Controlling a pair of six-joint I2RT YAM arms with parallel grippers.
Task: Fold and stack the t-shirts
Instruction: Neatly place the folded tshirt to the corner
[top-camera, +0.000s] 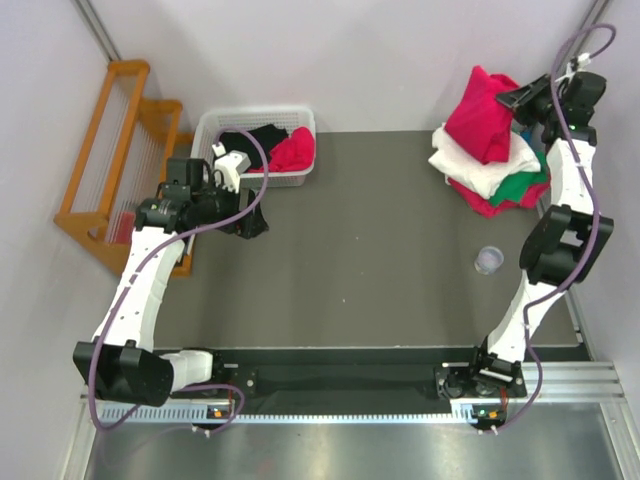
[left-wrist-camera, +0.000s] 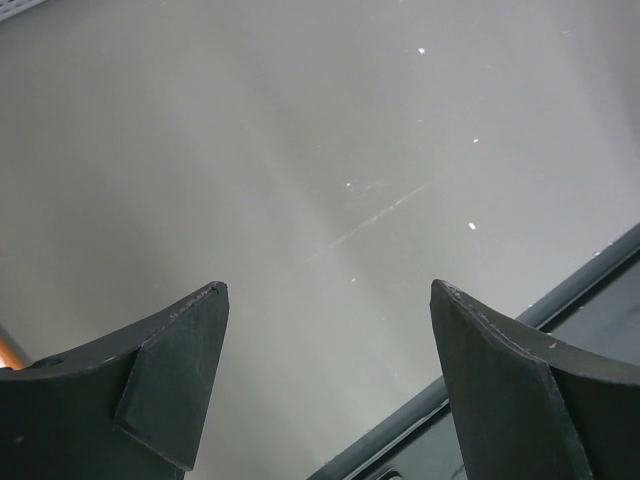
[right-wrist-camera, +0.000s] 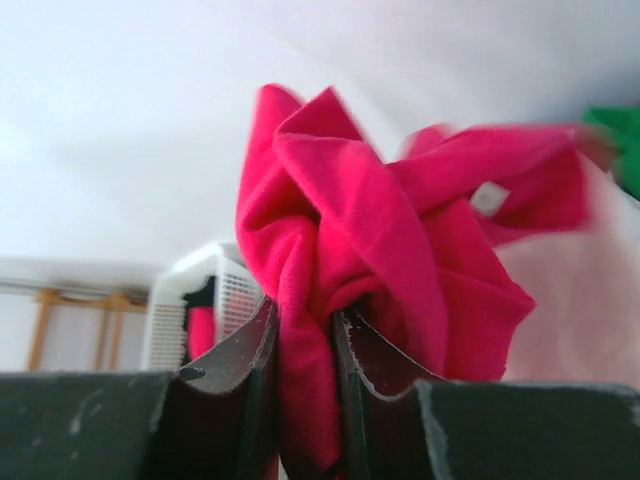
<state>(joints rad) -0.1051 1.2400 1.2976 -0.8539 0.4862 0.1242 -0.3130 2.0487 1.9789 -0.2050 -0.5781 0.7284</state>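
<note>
As seen from the top external view, the right end effector (top-camera: 520, 98) sits at the upper right of the frame, closed on a crimson t-shirt (top-camera: 484, 115) that is bunched and raised above the stack. Directly below it lies the stack of t-shirts (top-camera: 492, 175): a white t-shirt (top-camera: 480, 165) on top, a green t-shirt (top-camera: 525, 183) showing at the right edge, and a red t-shirt (top-camera: 487, 205) at the bottom. A small clear cup (top-camera: 488, 260) stands on the dark worktop (top-camera: 380, 250), lower in the frame than the stack and apart from it. At the upper left, a white lattice basket (top-camera: 255, 118) holds a black garment (top-camera: 255, 138) and a red garment (top-camera: 293, 150). The left end effector (top-camera: 250, 225) is positioned just below the basket. A wooden rack (top-camera: 115, 150) occupies the far left.

In the left wrist view, the left end effector (left-wrist-camera: 330, 370) is open; its two dark fingers (left-wrist-camera: 170, 385) stand wide apart at the bottom of the frame with nothing between them. A plain grey surface fills most of the rest of the frame.

In the right wrist view, the right end effector (right-wrist-camera: 305, 345) grips a fold of the crimson t-shirt (right-wrist-camera: 370, 230) between its fingers (right-wrist-camera: 235, 355). A small white label (right-wrist-camera: 488, 198) shows on the fabric at the right. The basket (right-wrist-camera: 205, 300) appears at the lower left, behind the fingers.
</note>
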